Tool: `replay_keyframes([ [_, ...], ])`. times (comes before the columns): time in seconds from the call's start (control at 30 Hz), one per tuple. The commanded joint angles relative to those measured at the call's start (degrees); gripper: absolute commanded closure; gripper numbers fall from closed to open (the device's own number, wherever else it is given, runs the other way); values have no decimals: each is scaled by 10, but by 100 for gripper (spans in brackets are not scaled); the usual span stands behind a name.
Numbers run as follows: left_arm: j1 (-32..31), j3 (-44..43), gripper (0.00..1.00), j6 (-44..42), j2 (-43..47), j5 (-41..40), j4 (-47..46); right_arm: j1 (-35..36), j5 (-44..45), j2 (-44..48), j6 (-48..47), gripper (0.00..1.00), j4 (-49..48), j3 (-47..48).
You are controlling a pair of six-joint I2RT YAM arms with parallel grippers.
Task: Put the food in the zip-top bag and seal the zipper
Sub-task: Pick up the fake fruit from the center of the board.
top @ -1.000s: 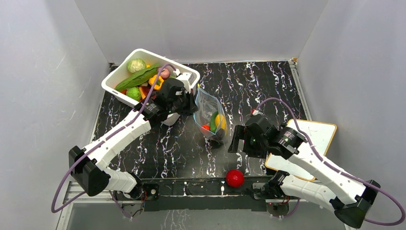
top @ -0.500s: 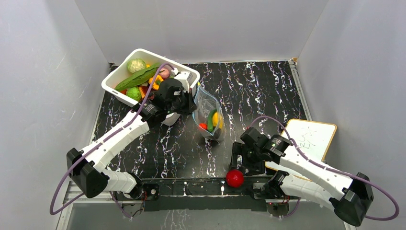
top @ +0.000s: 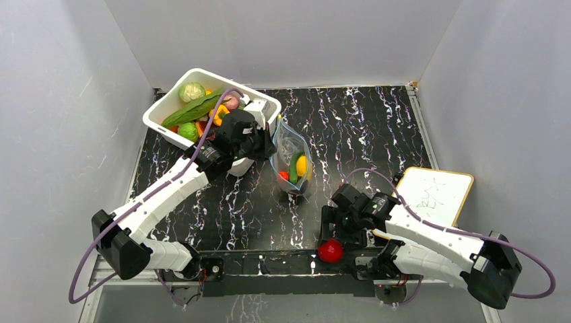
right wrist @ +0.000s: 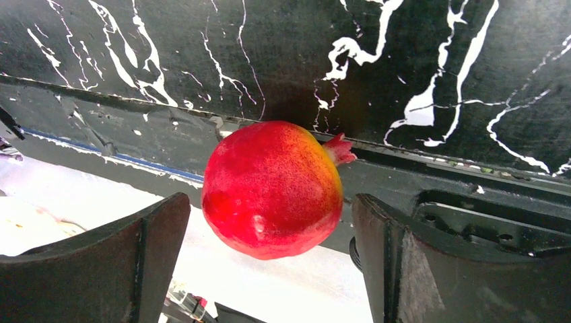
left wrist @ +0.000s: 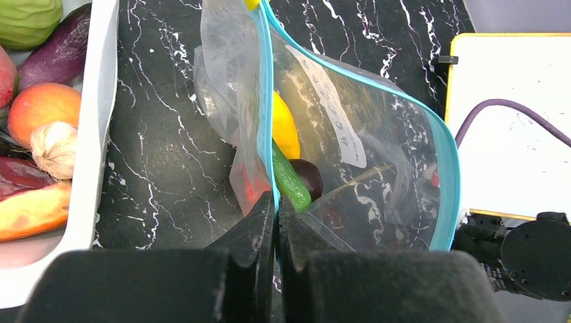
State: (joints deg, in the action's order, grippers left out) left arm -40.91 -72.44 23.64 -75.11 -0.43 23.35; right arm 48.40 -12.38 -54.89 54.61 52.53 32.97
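Observation:
The clear zip-top bag stands open near the table's middle, with yellow, green, red and dark purple food inside. Its light-blue zipper runs round the mouth. My left gripper is shut on the near zipper edge and holds the bag up; from above that left gripper is at the bag's left side. A red pomegranate lies at the table's front edge. My right gripper is open, one finger on each side of the fruit with gaps on both sides.
A white tub with more toy vegetables stands at the back left, just behind my left wrist. A white board with a yellow rim lies at the right. The metal base rail runs right under the pomegranate.
My right arm has swung from beside the bag down to the front edge, and its open fingers now straddle the pomegranate. The left gripper keeps its hold on the bag.

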Motion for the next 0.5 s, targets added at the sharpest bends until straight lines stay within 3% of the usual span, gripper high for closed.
replay_keyframes([
  [0.0,-1,-1,100,-7,33,4,-17,10,-14,-8,4,14,-51,-4],
  [0.47,-1,11,100,-7,38,4,-15,18,7,-20,-9,40,-52,9],
])
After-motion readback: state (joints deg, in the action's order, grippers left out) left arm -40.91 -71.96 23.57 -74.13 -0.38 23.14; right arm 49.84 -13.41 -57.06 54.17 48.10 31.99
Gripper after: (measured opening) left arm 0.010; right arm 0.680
